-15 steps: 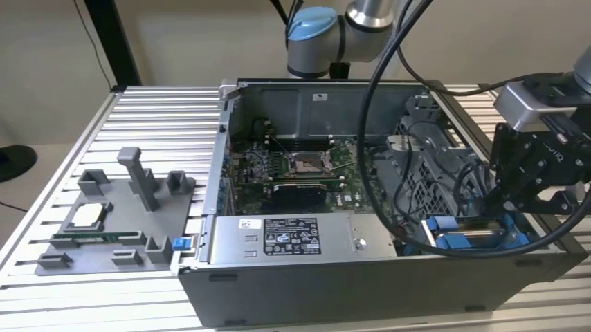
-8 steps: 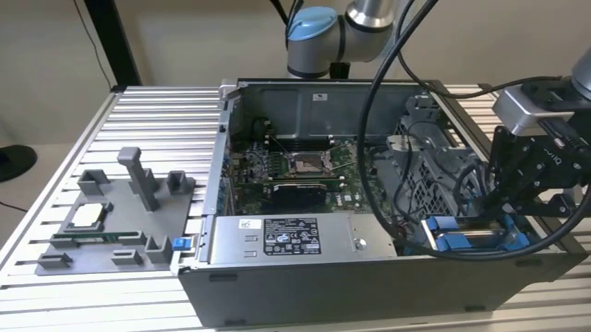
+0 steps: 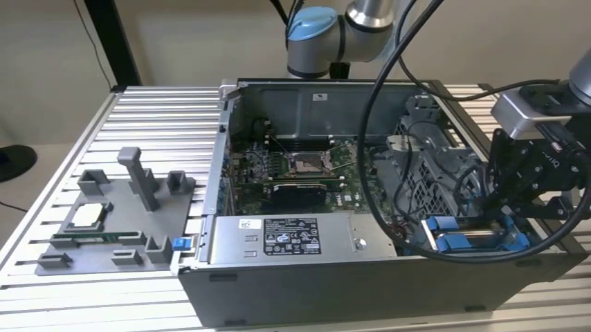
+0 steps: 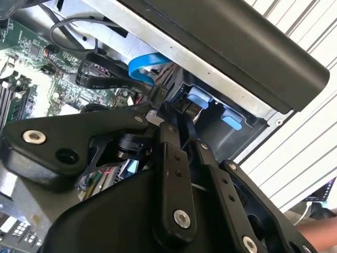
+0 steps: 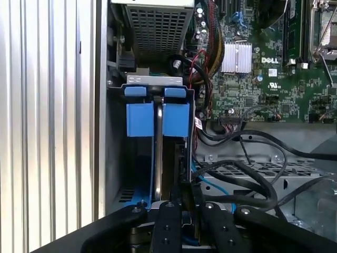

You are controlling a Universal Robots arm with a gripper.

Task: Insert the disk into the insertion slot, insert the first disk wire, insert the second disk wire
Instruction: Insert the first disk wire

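The disk (image 5: 175, 120), clipped in its bright blue plastic frame, sits inside the insertion slot (image 5: 152, 80). The slot is a grey sheet-metal bay at the near corner of the computer case (image 3: 369, 290), on the exterior view's right. The gripper (image 5: 184, 199) hangs over the bay. Its black fingers are closed on the black plug of a disk wire (image 4: 145, 62), a black cable, just beside the disk. Farther in lie the green motherboard (image 3: 295, 166) and a silver labelled power-supply box (image 3: 286, 238). The case stands on a ribbed aluminium table (image 3: 157, 117), with a grey moulded fixture (image 3: 111, 221) on the exterior view's left.
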